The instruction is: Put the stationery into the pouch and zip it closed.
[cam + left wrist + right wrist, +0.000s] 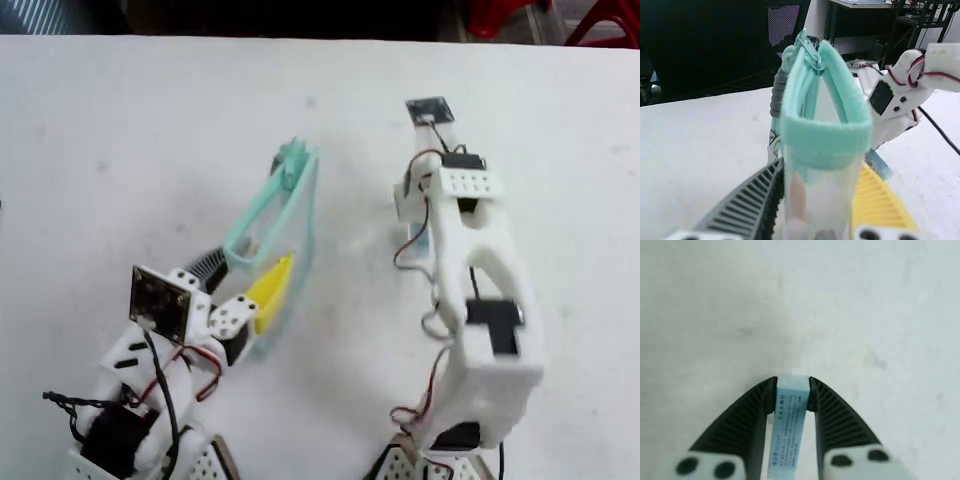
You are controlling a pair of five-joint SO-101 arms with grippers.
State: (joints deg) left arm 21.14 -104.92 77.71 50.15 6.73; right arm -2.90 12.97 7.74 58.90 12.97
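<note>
Right gripper [791, 382] clamped on stationery [787, 425]; left gripper [257, 265] clamped on pouch [280, 215]. In the high view, pouch sits at right gripper's 9 o'clock, long axis 1-to-7.

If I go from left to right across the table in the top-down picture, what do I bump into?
Left arm → mint pouch, gripped by the left claw → right arm, whose right claw pinches a blue strip.
</note>
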